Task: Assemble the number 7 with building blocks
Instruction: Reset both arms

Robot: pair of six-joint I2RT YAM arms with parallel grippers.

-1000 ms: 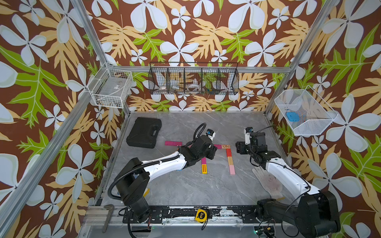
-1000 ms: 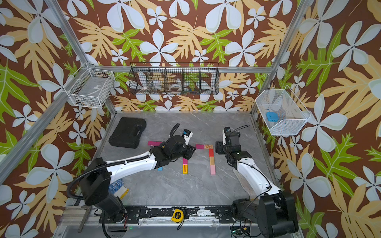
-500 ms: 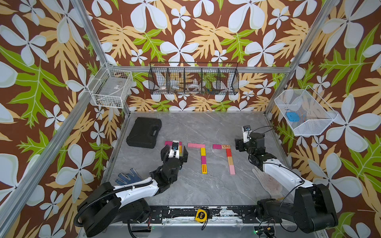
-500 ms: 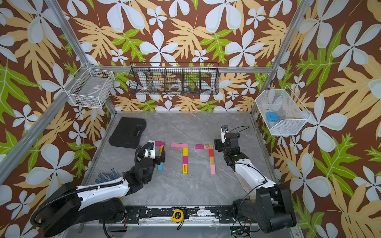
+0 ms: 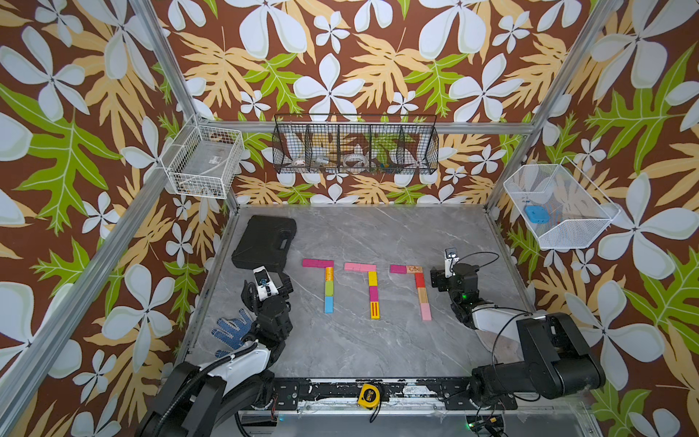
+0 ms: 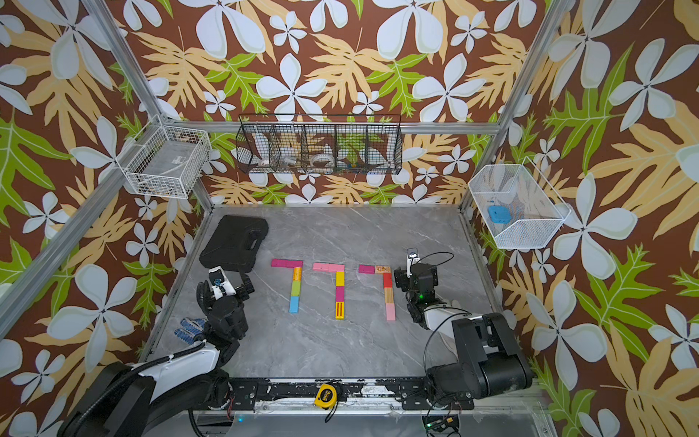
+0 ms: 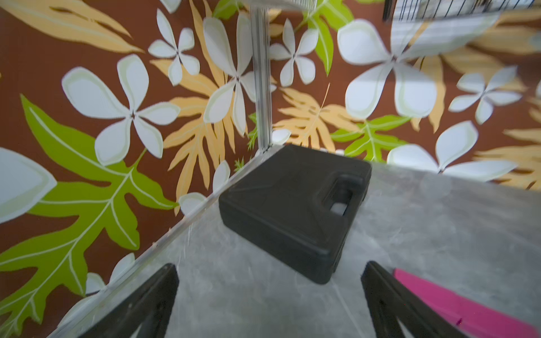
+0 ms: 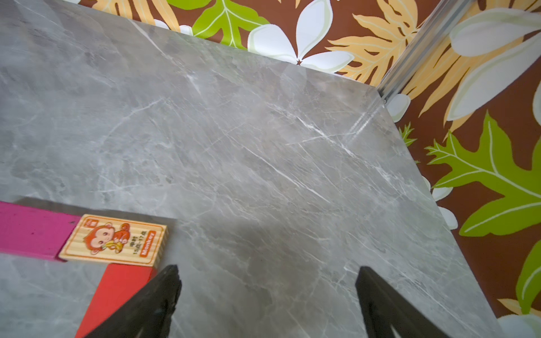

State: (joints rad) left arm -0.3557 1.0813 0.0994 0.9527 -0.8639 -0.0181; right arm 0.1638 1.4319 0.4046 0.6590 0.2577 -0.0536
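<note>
Looks done: building blocks (image 5: 372, 280) form three complete 7s side by side mid-frame on the surface (image 5: 378, 348), none loose; left tool (image 7: 269, 307) and right tool (image 8: 266, 301) both spread apart, empty, flanking them.

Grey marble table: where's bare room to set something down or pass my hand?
Two bare patches: the wide stretch between the back wall and the tops of the block sevens, beside the black case; and the band between their feet and the front rail. Crowded: the middle row, narrow gaps between sevens, open left hand and right hand at its ends.
</note>
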